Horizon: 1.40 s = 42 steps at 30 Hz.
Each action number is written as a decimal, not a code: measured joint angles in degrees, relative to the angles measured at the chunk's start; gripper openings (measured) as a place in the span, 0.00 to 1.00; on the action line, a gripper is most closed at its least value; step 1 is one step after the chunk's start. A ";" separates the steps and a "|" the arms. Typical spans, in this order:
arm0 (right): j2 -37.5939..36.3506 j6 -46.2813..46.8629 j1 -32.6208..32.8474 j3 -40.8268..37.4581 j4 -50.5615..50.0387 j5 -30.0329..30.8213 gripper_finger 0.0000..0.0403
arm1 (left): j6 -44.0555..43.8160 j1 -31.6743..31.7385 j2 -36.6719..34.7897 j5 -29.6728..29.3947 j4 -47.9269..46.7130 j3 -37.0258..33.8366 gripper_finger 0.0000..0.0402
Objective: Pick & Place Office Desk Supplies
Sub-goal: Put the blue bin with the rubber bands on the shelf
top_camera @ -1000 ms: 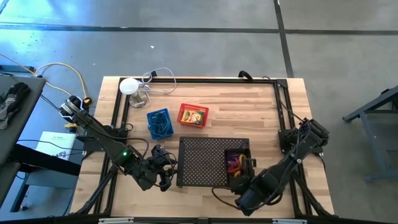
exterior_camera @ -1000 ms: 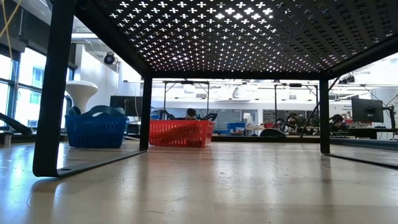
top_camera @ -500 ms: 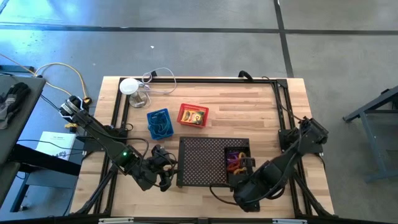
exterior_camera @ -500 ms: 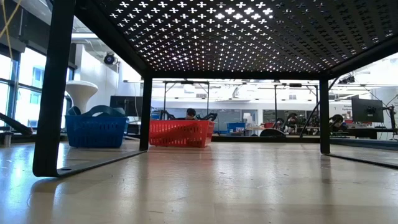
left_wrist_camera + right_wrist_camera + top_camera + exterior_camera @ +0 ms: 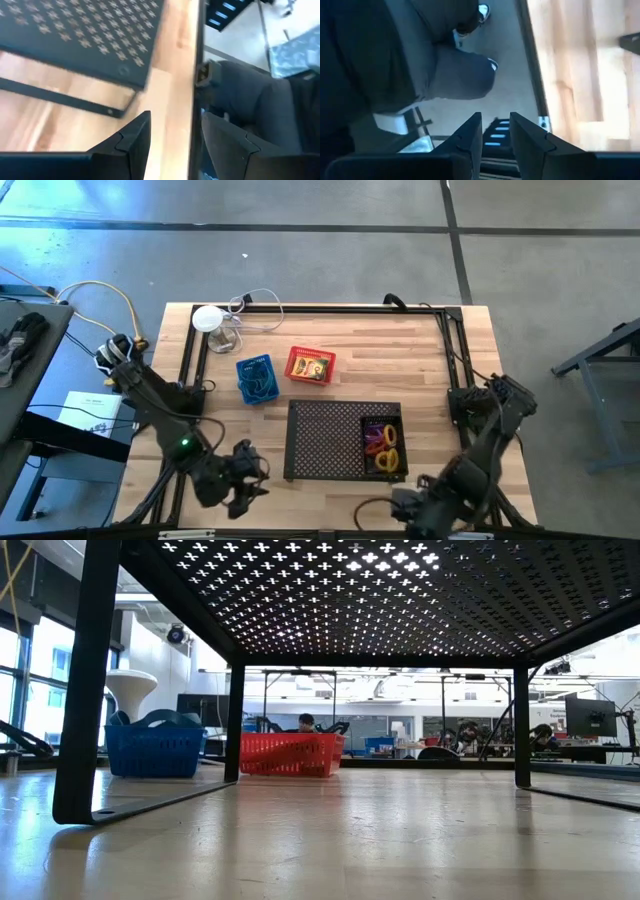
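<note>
Risk begins with the left claw (image 5: 243,480), open and empty at the surface's (image 5: 420,350) near edge. Rubber bands (image 5: 382,442) sit in the black basket (image 5: 383,446) — the right claw (image 5: 495,132), nearly closed and empty, hangs off-edge and could clip the tray (image 5: 325,435).

rubber-band loops (image 5: 384,442) in black basket (image 5: 382,423)

Pale wood table (image 5: 420,360), smooth, faintly glossy. Matt black perforated metal tray (image 5: 330,435) just beside left gripper (image 5: 245,480), with rubber bands (image 5: 383,442). Plastic mesh blue basket (image 5: 255,378) and red basket (image 5: 310,366) farther off.
</note>
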 joint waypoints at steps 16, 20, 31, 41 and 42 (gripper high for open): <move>0.52 3.73 16.80 -0.19 1.54 35.33 0.21 | -8.43 -1.41 10.20 -6.62 -25.64 -0.04 0.43; 1.98 3.37 20.18 -0.22 1.71 46.45 0.21 | 0.44 0.86 10.59 -10.36 -27.39 -0.03 0.42; 7.11 1.57 22.15 -0.26 2.75 49.40 0.21 | 17.69 8.99 10.47 -19.48 -34.45 -0.14 0.40; 9.11 1.57 21.91 -0.24 4.06 49.00 0.21 | 15.54 19.47 10.45 -13.17 -37.17 -4.88 0.40; 9.11 1.57 21.91 -0.24 4.19 49.02 0.21 | 15.70 20.00 10.44 -13.02 -37.07 -5.26 0.40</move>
